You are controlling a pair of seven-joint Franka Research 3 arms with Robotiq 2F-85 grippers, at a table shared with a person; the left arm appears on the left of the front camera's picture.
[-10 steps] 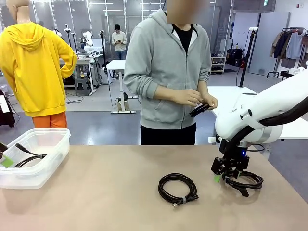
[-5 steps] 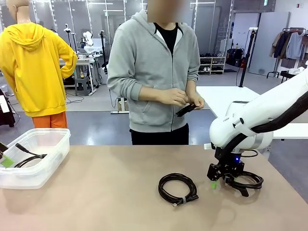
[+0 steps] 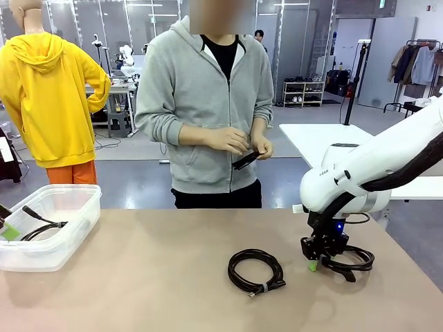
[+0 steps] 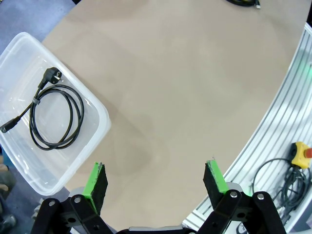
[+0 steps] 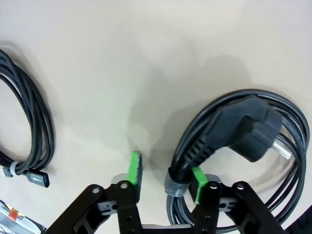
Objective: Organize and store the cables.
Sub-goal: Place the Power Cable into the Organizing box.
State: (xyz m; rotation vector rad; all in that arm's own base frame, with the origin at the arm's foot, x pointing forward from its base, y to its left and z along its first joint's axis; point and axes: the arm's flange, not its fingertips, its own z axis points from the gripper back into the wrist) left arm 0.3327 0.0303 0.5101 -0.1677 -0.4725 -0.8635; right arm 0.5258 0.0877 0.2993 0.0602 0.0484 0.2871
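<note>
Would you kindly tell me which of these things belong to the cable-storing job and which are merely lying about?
Job in hand:
- coiled power cable
- tied coil mid-table
- stored cable
- clear bin

Lying about:
- yellow stop button at the table's edge
- white table behind

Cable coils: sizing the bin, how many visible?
3: a coil in the bin, a coil mid-table, a coil at the right hand. The person's item may be another.
</note>
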